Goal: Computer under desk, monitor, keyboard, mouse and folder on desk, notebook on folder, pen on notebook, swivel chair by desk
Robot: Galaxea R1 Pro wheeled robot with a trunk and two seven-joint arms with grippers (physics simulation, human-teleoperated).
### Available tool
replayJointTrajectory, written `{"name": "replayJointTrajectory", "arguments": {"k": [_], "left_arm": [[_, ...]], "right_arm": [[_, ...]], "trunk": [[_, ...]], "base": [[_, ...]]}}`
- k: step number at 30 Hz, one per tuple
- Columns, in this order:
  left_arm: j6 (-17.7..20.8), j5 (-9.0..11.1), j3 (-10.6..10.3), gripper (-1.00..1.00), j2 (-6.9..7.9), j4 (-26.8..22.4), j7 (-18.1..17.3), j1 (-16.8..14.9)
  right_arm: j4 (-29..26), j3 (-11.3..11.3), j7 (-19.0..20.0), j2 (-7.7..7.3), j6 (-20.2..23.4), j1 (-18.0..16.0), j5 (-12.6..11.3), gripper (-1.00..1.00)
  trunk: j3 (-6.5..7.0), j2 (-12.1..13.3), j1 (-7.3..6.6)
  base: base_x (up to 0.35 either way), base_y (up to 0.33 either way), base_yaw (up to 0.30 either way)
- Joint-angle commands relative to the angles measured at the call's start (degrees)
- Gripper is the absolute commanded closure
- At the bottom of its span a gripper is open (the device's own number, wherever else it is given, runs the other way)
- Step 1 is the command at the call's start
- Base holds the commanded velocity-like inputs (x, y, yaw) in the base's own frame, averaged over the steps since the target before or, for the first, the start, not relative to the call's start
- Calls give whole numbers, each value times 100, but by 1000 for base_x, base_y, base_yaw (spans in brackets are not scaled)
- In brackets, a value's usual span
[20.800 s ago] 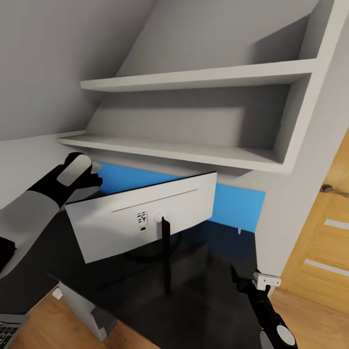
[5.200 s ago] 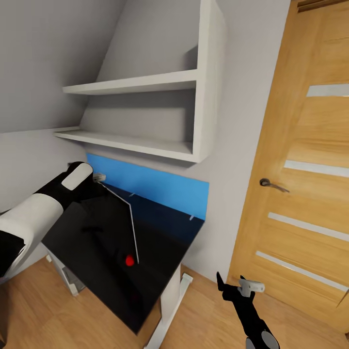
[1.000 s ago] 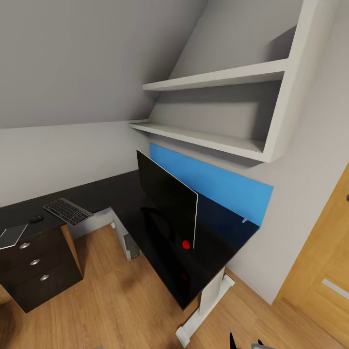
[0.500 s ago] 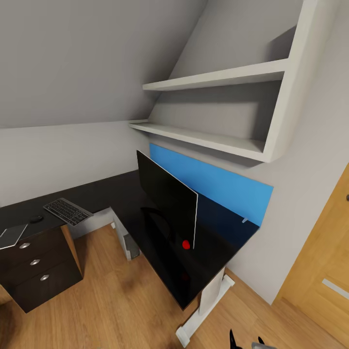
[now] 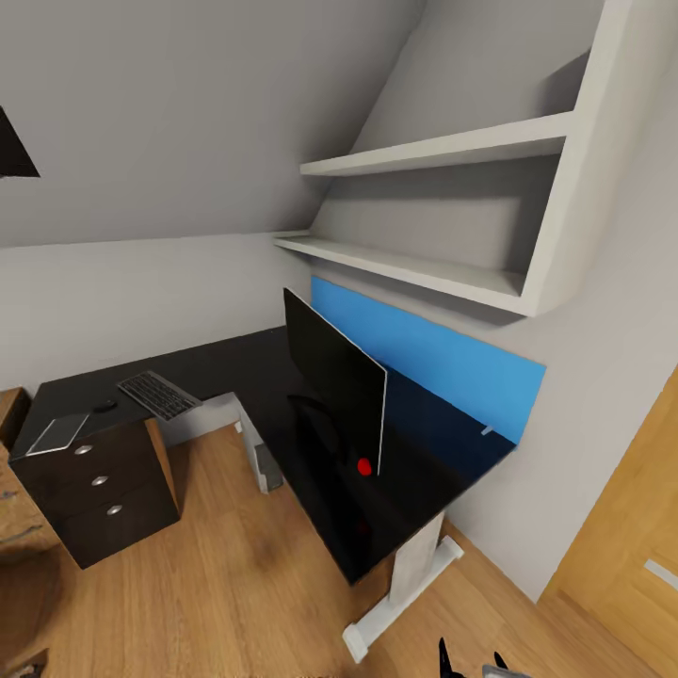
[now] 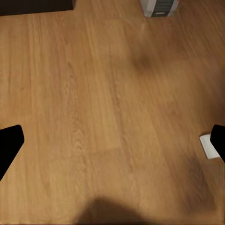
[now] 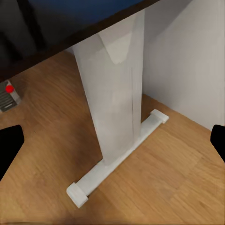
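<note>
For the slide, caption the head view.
Monitor stands on the L-shaped desk; keyboard and mouse lie above the drawers.

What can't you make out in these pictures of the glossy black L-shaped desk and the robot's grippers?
- Boxy light-grey computer: head view, mostly hidden under the glossy black L-shaped desk.
- Small dark mouse: head view, too small for detail.
- Flat grey item on the desk's corner: head view, too small to identify.
- Right gripper: head view, cut off by the bottom edge.
- Both wrist views: fingertips cut off at the sides.
</note>
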Motion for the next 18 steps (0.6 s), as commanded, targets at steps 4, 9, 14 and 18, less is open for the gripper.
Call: {"name": "replayJointTrajectory", "arguments": {"k": [4,9,14,18], "left_arm": [[-11,38,-49,-100,0,-2,11,-5],[-3,41,-49,-100,0,-1,11,-5],[11,45,-49,-100,4,-1,11,-5],[14,46,-49,-100,8,-1,17,-5]], "right_arm": [[29,64,-41,18,-1,-5,-5,-100],[89,78,-24,21,-12,-5,11,-100],[112,75,-14,81,-30,-5,17,-100],[119,63,-9,221,-40,-5,15,-100]], "trunk": [[-33,-13,3],[-39,-13,3],[-40,-13,3],[-40,-13,3]], "base": [[-3,-300,197],[0,-291,42],[0,-146,4],[0,-23,0]]}}
